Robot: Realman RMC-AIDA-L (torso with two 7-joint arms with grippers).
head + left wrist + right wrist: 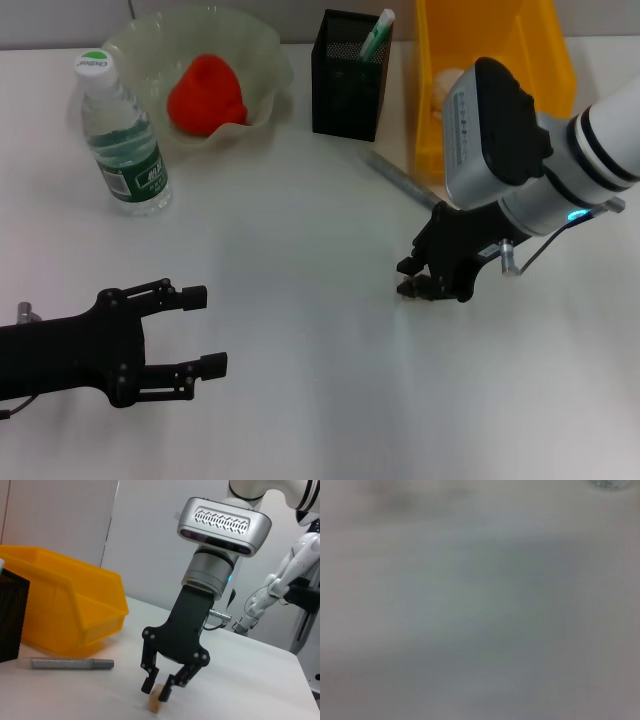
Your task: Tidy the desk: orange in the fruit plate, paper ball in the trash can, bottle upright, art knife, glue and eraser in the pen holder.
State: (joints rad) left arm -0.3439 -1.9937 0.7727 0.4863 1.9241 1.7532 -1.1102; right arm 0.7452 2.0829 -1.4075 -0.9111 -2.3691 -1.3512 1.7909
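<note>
Step in hand: the eraser pick-up; the orange (205,92) already lies in the fruit plate (262,48), the bottle (122,137) stands upright, and a pale ball, probably the paper ball (446,85), shows in the trash can (540,45).
Right gripper (157,686): lowered to the desk, fingers part-open and straddling the eraser (155,704); whether the pads touch it I cannot tell.
Eraser: on the desk directly under the fingertips, between them.
Art knife (73,664): grey, lying behind this gripper, beside the trash can.
Pen holder (350,75): well beyond the gripper, a green-and-white stick already in it.
Left gripper (190,330): idle, wide open, empty, well apart.
Next move: likely close squarely on the small block, lift, carry to the pen holder.
</note>
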